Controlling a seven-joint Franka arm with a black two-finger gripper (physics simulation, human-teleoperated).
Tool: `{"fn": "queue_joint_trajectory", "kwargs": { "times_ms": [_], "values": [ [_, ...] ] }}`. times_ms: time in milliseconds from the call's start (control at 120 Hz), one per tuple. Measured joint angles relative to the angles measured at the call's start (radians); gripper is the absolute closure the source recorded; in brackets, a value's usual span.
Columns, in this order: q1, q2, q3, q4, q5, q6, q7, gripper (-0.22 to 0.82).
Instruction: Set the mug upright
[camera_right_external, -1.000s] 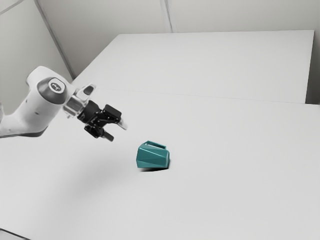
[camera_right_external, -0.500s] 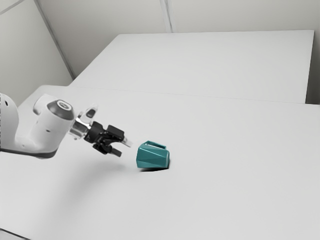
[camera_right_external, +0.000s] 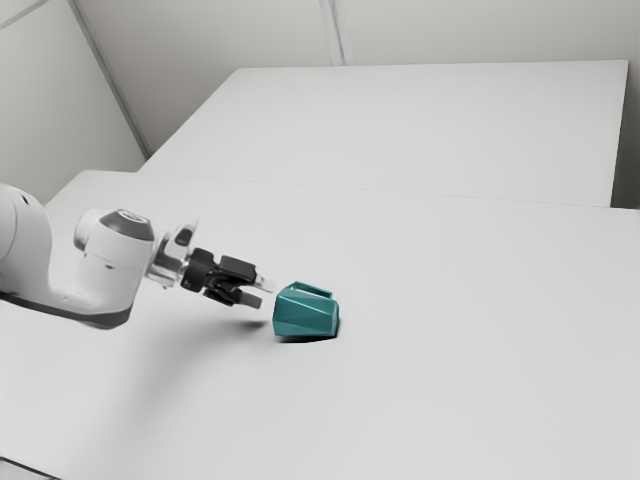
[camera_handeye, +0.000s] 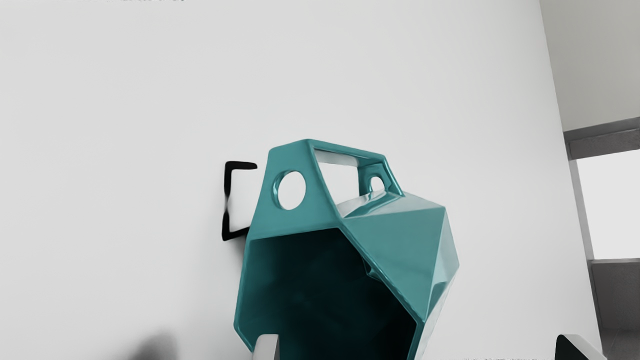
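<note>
The gripper (camera_right_external: 266, 294) is low over the table at the mug's open-mouth side, its fingers apart. The teal faceted mug (camera_right_external: 306, 313) lies on its side, its handle facing up and its base toward the exterior view's right. In the wrist view the mug (camera_handeye: 395, 240) shows its dark opening toward my hand. Seen there, the gripper (camera_handeye: 417, 347) is open, with one fingertip in front of the mug's mouth and the other out past its wall. Whether either finger touches the mug cannot be told.
The mug lies on a wide white table (camera_right_external: 450, 370). Behind it stands another white surface (camera_right_external: 420, 130), with pale walls beyond. A table edge and a grey-framed opening (camera_handeye: 617, 205) appear in the wrist view.
The arm has come down and toward the exterior view's right, bringing my hand from above and away to close beside the mug. The mug has stayed where it was.
</note>
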Motion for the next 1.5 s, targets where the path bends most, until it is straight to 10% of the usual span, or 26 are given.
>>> {"fn": "queue_joint_trajectory", "kwargs": {
  "times_ms": [833, 1500],
  "values": [
    [0.001, 0.039, -0.087, -0.002, -0.062, 0.006, 0.190, 0.01],
    [-0.002, 0.023, -0.098, -0.001, -0.070, 0.030, 0.227, 0.69]
  ]
}}
